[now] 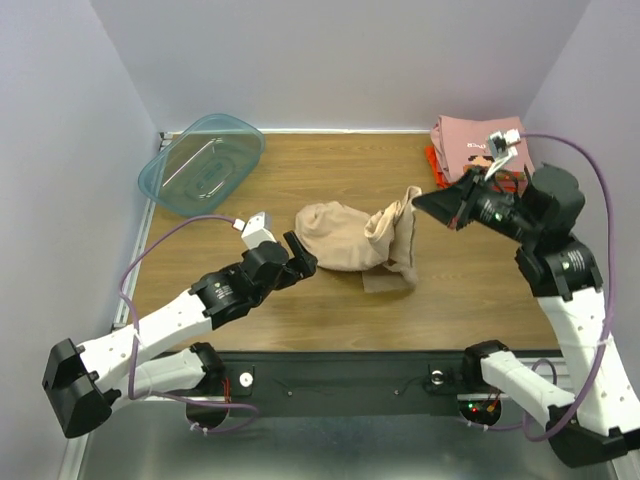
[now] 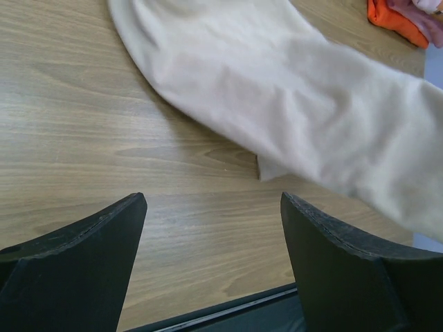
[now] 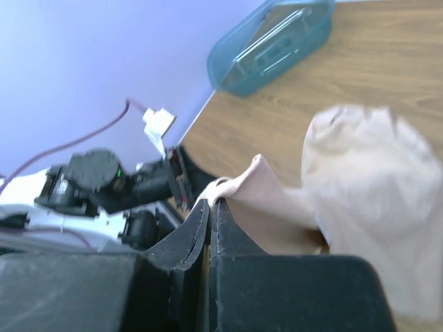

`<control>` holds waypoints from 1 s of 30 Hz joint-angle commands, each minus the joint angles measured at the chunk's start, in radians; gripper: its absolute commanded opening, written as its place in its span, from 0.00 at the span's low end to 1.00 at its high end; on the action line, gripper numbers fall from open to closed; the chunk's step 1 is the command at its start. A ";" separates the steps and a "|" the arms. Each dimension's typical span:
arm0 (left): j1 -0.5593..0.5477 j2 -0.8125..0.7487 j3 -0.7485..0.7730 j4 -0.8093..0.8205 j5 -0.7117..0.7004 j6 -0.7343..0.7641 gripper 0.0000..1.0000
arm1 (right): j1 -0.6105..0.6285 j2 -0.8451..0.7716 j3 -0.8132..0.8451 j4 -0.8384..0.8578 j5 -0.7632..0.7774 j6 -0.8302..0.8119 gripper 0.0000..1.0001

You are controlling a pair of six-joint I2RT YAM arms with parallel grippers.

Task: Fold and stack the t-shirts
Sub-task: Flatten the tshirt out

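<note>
Tan t-shirt (image 1: 345,238) lies bunched on the counter (image 1: 300,310), one corner lifted at the right jaws; pink t-shirt (image 1: 470,135), far right, is partly hidden by the right arm (image 1: 570,270); left arm (image 1: 170,320) stretches low, left jaws beside the heap; left wrist view, jaws wide over wood, cloth cut off; right wrist view, blurred, jaws pinched shut on the tan edge.

Left arm stretched low and forward, left gripper (image 2: 212,200) spread wide; right arm bent high, right gripper (image 3: 210,203) pinched onto the tan t-shirt (image 1: 345,235).
</note>
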 commanded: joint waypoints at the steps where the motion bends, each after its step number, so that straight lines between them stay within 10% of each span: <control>1: 0.006 -0.045 -0.009 -0.051 -0.058 -0.026 0.91 | 0.002 0.186 0.166 -0.002 0.281 0.037 0.00; 15: -0.037 0.241 -0.023 0.217 0.190 0.055 0.92 | -0.137 0.898 0.495 -0.025 0.702 0.115 0.00; 30: -0.246 0.897 0.496 0.182 0.203 0.032 0.91 | -0.236 0.824 0.317 -0.022 0.746 0.056 0.00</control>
